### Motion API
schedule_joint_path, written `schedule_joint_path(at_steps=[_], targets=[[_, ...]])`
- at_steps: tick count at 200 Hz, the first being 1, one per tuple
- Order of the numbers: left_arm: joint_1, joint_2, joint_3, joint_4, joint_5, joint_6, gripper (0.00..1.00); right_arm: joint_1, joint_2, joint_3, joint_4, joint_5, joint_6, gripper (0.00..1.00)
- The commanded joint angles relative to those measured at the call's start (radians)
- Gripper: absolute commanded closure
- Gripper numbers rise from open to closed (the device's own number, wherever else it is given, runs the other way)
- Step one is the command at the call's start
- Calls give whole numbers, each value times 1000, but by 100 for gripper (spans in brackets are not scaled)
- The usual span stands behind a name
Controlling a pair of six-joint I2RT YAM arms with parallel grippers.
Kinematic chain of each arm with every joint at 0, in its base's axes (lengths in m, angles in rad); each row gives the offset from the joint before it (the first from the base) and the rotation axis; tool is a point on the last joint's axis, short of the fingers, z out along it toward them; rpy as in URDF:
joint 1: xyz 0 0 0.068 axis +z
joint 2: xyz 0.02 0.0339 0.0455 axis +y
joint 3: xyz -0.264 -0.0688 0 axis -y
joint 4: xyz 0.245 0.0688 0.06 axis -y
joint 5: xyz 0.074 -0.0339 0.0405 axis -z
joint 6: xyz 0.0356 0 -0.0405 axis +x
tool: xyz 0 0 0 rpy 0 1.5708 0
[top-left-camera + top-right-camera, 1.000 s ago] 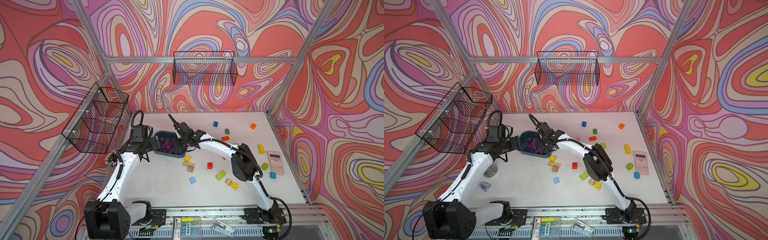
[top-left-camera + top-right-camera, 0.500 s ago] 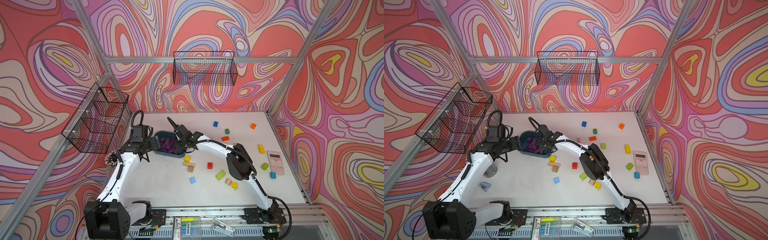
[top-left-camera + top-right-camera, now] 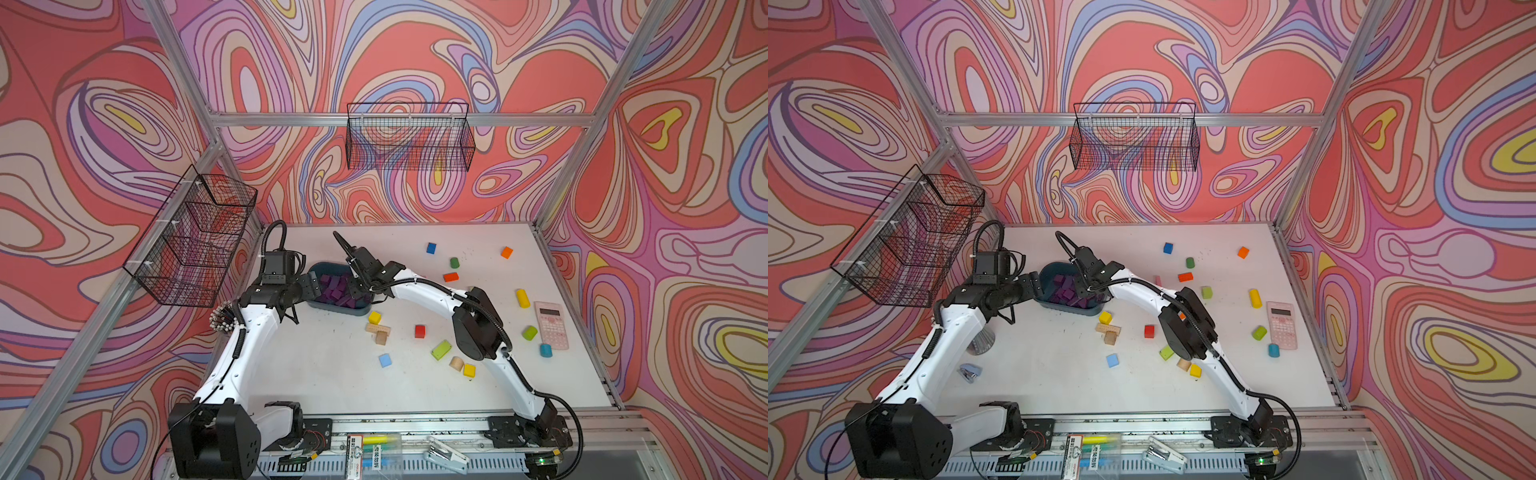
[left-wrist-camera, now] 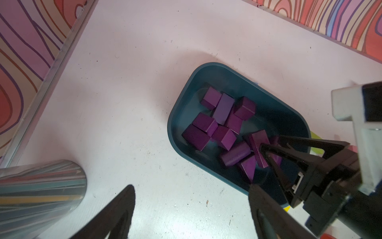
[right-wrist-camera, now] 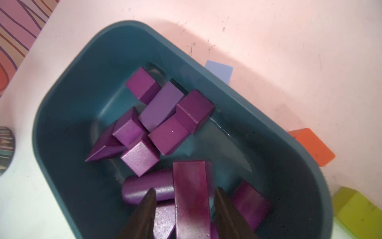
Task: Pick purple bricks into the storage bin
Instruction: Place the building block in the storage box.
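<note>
The storage bin (image 3: pixel 338 309) (image 3: pixel 1067 308) is a dark teal tray at the back left of the white table. Several purple bricks (image 3: pixel 336 289) (image 4: pixel 208 124) (image 5: pixel 165 136) lie loose in it. My right gripper (image 5: pixel 186 190) (image 3: pixel 357 291) reaches down into the bin's right end. Its jaws stand a little apart on either side of a long purple cuboid (image 5: pixel 191 192) (image 4: pixel 258 144), with a gap on each side. That cuboid leans on other bricks. My left gripper (image 4: pixel 192 186) (image 3: pixel 311 286) hangs wide open and empty over bare table beside the bin's left rim (image 4: pixel 175 115).
A metal cup of pens (image 4: pixel 41 182) (image 3: pixel 980 343) stands left of the bin. Orange (image 5: pixel 312 147) and green (image 5: pixel 359 213) blocks lie just outside the bin. More coloured blocks and a pink calculator (image 3: pixel 550 324) are scattered to the right. Two wire baskets (image 3: pixel 409 137) hang on the walls.
My right gripper has moved a little further over the bin and its jaws have parted from the purple cuboid. The left arm has stayed where it was.
</note>
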Motion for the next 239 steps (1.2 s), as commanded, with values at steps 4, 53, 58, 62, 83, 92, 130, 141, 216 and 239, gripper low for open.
schedule_joint_path(at_steps=[4, 53, 58, 62, 83, 92, 130, 141, 216, 239], targets=[[6, -32, 17, -20, 9, -9, 11, 7, -72, 35, -10, 26, -15, 47], [6, -42, -7, 3, 30, 8, 9, -15, -218, -68, 0, 127, -75, 32], [6, -41, -7, 5, 32, 11, 9, -20, -238, -94, 6, 137, -79, 30], [6, -40, -9, 6, 33, 13, 9, -22, -257, -113, 12, 142, -81, 28], [6, -44, -18, 16, 23, 21, 6, -44, -341, -208, 37, 170, -103, 17], [6, -46, -25, 26, 28, 28, 4, -50, -371, -239, 39, 186, -114, 13], [6, -52, -45, 49, 34, 42, 0, -84, -498, -373, 76, 247, -151, 3], [6, -56, -49, 53, 35, 46, 0, -100, -532, -411, 89, 248, -155, 1], [3, -137, -114, 129, 29, 72, 0, -230, -782, -660, 209, 279, -190, 2], [-3, -172, -141, 160, 25, 88, 0, -259, -861, -746, 262, 318, -221, 2]])
